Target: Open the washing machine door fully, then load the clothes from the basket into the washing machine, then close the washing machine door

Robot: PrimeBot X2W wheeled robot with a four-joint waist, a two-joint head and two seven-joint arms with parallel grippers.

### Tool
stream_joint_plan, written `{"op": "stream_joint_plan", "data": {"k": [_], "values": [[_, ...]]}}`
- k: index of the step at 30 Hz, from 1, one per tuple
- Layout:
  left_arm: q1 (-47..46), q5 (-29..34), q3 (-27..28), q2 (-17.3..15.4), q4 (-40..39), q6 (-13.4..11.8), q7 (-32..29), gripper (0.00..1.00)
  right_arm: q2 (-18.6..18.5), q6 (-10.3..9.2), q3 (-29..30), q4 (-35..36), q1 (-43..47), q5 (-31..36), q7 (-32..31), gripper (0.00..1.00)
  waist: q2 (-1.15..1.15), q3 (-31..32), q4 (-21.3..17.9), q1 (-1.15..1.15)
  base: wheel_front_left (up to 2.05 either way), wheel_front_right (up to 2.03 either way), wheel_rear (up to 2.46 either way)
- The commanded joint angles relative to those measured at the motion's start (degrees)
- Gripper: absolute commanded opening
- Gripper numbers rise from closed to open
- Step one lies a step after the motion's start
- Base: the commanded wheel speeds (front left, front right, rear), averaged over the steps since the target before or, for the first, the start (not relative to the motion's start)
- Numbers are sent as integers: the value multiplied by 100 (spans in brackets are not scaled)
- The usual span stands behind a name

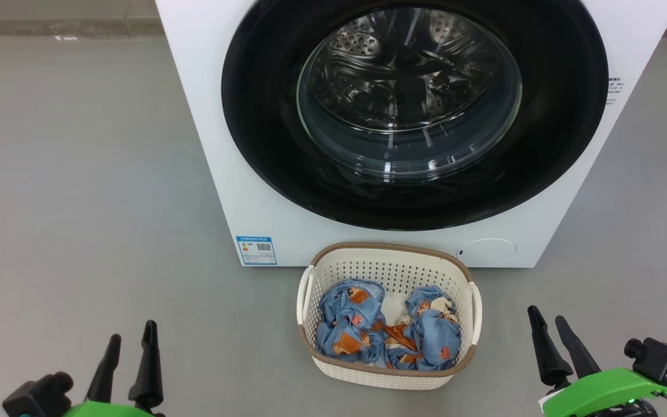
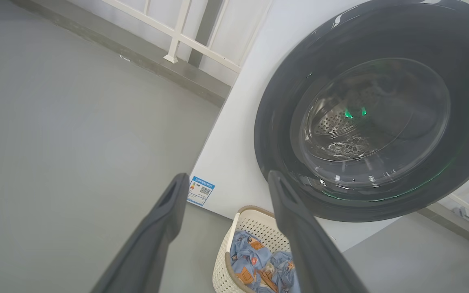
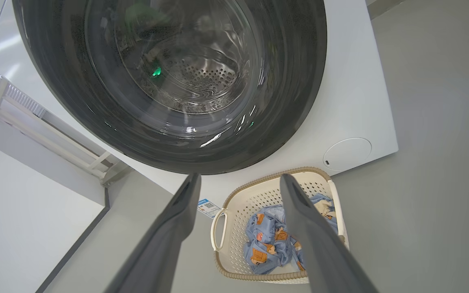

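Bright, even light (faint shadows)

No wording could be read. A blue label with a QR code sat low on the washing machine, its print too small. Tiny black print at its right edge was equally illegible.

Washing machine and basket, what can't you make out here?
Washing machine door: top cut off by the head view's upper edge.
Blue label: print too small to read, head view.
Clothes: bunched in the basket, count unclear; in the right wrist view a finger covers some.
Drum: reflections on the glass blur its inside.
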State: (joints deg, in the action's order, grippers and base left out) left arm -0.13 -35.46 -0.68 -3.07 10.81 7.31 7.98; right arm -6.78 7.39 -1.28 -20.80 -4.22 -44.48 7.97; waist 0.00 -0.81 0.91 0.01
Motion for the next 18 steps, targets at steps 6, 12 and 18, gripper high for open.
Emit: {"op": "stream_joint_plan", "data": {"k": [6,12,18], "values": [[-76,508,132,-135,-220,12,173,100,-111,8,-177,129,-307,510,178,100,0,-28,-10,0,0,0,0],[-62,886,114,-166,-265,13,275,100,-144,8,-208,125,-326,839,279,100,0,-39,-29,0,0,0,0],[-58,1259,97,-204,-303,14,375,100,-177,8,-197,128,-325,1163,379,100,0,-59,-49,0,0,0,0]]}}
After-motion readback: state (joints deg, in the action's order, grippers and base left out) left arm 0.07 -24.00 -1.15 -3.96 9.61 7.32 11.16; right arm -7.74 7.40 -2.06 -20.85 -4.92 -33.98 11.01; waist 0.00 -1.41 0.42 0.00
